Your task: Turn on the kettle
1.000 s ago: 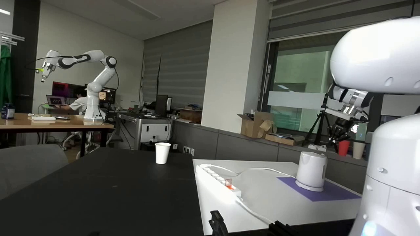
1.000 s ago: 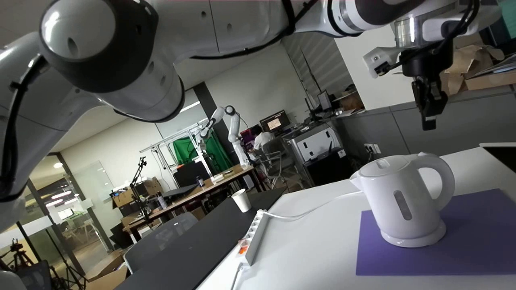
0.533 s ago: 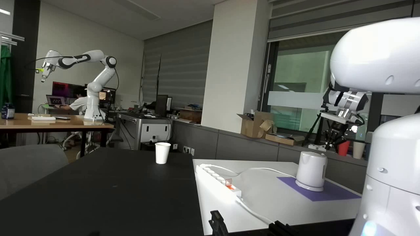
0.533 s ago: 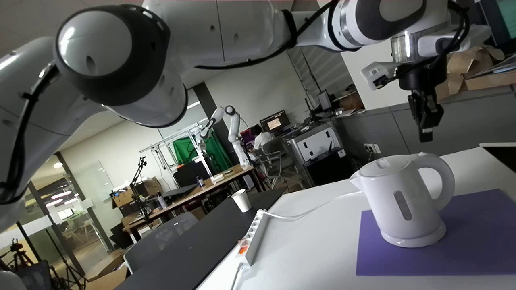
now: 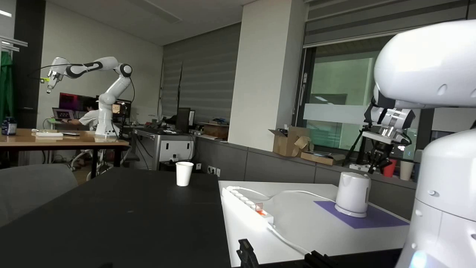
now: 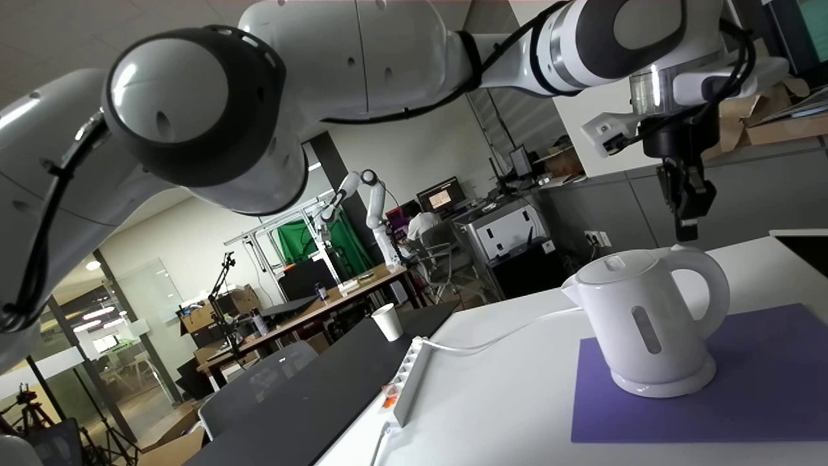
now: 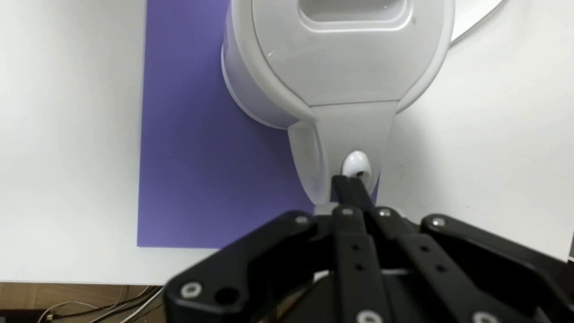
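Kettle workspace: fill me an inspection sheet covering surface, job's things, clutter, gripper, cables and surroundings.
Surface: white table with a purple sheet on it; black table alongside.
Job's things: white kettle upright on the purple sheet, lid closed; whether it is on cannot be told.
Clutter: white cup upright on the black table.
Gripper: shut, nothing seen in its grip, close to the white tab on the kettle's handle; contact cannot be told.
Cables: white cord between kettle and power strip; second white cord at the power strip's opposite end.
Surroundings: another robot arm, person in a white top, cardboard box.
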